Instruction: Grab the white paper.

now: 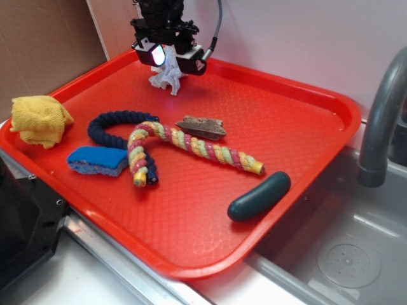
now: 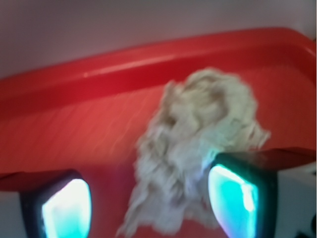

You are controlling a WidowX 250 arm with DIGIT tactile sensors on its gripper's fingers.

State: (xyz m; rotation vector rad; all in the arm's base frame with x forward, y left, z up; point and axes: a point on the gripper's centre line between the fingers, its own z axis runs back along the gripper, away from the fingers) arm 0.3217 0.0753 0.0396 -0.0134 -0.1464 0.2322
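The white paper [image 1: 166,79] is a small crumpled wad at the back of the red tray [image 1: 299,108], near its far rim. My gripper [image 1: 168,58] is directly above it, fingers pointing down. In the wrist view the paper [image 2: 198,134] lies between the two glowing pads of my gripper [image 2: 148,206]. It sits close against the right pad [image 2: 233,198], with a gap of bare tray before the left pad [image 2: 67,210]. The jaws stand wide apart and are not closed on the paper.
On the tray lie a folded yellow cloth [image 1: 39,119] at the left, a blue sponge [image 1: 96,161], a dark blue rope [image 1: 117,124], a multicoloured rope [image 1: 191,149], a brown wood piece [image 1: 202,127] and a dark green pickle-shaped object [image 1: 259,196]. A grey faucet [image 1: 381,114] and sink [image 1: 343,254] are at the right.
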